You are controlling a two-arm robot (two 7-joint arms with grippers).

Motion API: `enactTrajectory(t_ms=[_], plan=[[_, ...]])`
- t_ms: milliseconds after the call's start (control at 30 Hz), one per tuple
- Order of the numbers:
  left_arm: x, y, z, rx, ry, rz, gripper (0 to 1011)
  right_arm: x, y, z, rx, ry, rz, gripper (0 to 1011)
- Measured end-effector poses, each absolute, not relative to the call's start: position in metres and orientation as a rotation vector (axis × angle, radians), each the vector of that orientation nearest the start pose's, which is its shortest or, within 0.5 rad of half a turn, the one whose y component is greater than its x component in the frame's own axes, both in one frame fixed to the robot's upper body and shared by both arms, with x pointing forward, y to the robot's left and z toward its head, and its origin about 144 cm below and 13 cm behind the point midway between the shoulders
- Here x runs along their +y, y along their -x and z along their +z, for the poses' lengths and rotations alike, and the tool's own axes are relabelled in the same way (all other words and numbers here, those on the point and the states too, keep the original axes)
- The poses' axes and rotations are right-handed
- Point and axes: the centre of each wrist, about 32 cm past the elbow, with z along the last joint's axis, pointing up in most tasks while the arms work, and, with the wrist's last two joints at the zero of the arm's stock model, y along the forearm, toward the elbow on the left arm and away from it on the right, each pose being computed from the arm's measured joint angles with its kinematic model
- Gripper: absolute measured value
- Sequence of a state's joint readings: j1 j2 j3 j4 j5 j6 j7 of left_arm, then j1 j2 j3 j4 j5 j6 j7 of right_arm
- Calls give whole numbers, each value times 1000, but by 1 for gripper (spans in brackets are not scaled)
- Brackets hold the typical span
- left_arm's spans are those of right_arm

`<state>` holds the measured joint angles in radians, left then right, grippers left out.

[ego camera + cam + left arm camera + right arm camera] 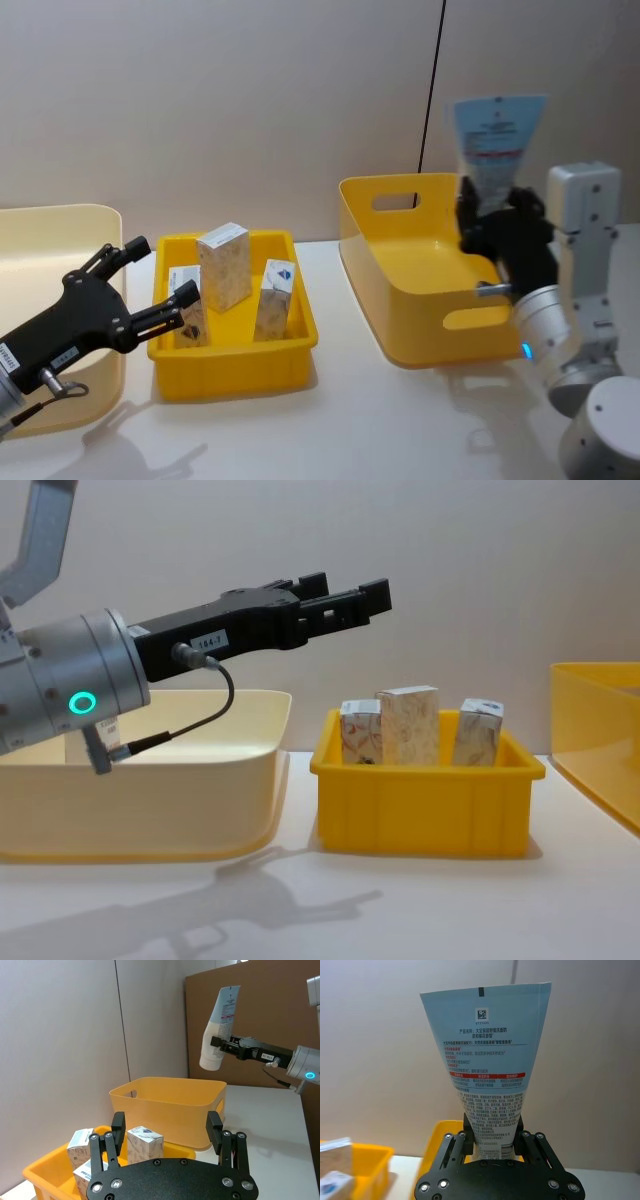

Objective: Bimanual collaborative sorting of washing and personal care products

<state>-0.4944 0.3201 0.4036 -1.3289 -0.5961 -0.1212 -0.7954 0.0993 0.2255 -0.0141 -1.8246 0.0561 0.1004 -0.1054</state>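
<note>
Pale-blue tube [485, 1075], dark and red print; cream marbled cartons [224, 265]; yellow bins [235, 365]; cream tub [60, 232].

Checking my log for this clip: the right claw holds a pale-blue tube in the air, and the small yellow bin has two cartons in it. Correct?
No: the small yellow bin holds three cartons, not two, as the chest view shows. The right claw does hold the pale-blue tube in the air.

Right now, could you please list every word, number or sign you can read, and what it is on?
"184-7", as best it reads: white label on the left hand.
The tube, held in the right hand over the large yellow bin: Chinese print and a square code, too small to read.
The cartons: print blurred.
</note>
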Motion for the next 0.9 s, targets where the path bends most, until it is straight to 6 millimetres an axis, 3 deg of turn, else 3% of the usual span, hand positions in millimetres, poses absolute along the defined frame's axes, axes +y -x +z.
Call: enactTrajectory(t_ms=[400, 900], plan=[[227, -575, 1233, -138, 241, 480, 1003, -298, -472, 1257, -309, 27, -1796, 419], [227, -575, 1233, -138, 241, 480, 1003, -311, -494, 1246, -275, 104, -1868, 419]])
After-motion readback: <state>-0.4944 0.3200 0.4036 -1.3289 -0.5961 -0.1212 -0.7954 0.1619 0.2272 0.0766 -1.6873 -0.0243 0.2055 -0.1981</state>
